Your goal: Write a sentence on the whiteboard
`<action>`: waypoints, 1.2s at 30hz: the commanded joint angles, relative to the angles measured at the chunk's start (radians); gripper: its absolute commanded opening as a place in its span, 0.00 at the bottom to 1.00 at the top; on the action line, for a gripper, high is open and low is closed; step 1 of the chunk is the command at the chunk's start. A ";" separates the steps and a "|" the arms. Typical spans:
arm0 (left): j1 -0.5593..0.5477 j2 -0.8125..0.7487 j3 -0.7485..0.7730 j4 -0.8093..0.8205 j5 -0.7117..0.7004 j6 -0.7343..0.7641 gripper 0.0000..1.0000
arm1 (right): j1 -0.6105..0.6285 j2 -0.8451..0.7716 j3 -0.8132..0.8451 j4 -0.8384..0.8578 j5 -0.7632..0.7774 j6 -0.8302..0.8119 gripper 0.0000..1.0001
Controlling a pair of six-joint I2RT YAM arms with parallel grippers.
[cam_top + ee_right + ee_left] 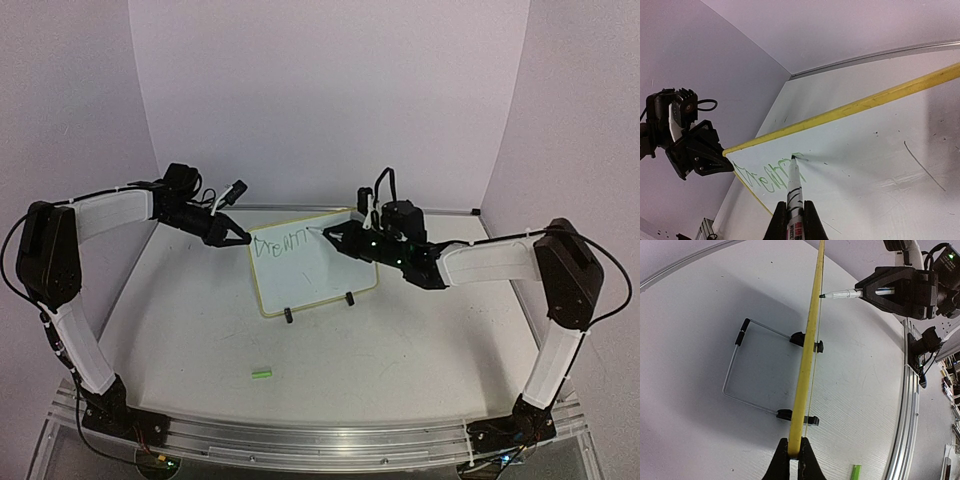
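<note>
Top external view: a small rectangular glossy whiteboard (318, 272) in a pale yellow rounded frame stands propped just beyond the middle of the white tabletop (400, 350). It leans back, with its two small black feet (288, 316) toward the near edge. From my remote station I see both arms reaching in, one from each side.

The left gripper (243, 238) is closed on the board's upper left corner. The left wrist view looks straight along the yellow frame, with both black fingers (782, 465) pinched together on its edge. Behind the board in that view, a thin wire stand (730, 375) with black tips lies flat on the tabletop, joined to the frame by two black clips.

The right gripper (331, 237) is clamped on a white-barrelled marker (794, 187) with a black tip. The right wrist view shows the barrel gripped between the two fingers at the bottom of the picture. The marker's tip touches the board's surface at the right-hand end of the sentence (771, 176), a single visible line of thin green scrawled letters. It runs along the top edge from the left corner, and I cannot read the letters with any certainty. A faint thin grey stroke (924, 159) marks the board well to the right of the writing.

A short bright green cylinder (262, 374) lies on the tabletop near the near edge, left of centre, well apart from the board.
</note>
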 commanded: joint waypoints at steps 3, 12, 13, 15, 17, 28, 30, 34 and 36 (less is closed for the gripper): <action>-0.018 -0.011 0.011 -0.065 -0.046 0.032 0.00 | -0.002 0.001 -0.011 0.015 -0.006 0.002 0.00; -0.020 -0.012 0.010 -0.065 -0.047 0.032 0.00 | -0.002 -0.032 -0.056 0.012 0.032 0.007 0.00; -0.019 -0.012 0.009 -0.065 -0.047 0.031 0.00 | -0.002 -0.036 -0.059 0.011 0.041 0.006 0.00; -0.020 -0.013 0.009 -0.065 -0.047 0.031 0.00 | -0.002 -0.044 -0.062 0.010 0.058 0.006 0.00; -0.020 -0.013 0.009 -0.065 -0.047 0.032 0.00 | -0.002 -0.052 -0.068 0.005 0.076 0.003 0.00; -0.021 -0.013 0.009 -0.065 -0.049 0.032 0.00 | -0.002 -0.069 -0.094 -0.040 0.104 -0.011 0.00; -0.021 -0.011 0.009 -0.065 -0.049 0.032 0.00 | -0.002 -0.065 -0.092 -0.050 0.092 -0.018 0.00; -0.022 -0.011 0.009 -0.064 -0.049 0.031 0.00 | 0.001 -0.036 -0.062 -0.075 0.041 -0.033 0.00; -0.022 -0.011 0.009 -0.065 -0.049 0.031 0.00 | 0.004 -0.025 -0.052 -0.079 0.027 -0.034 0.00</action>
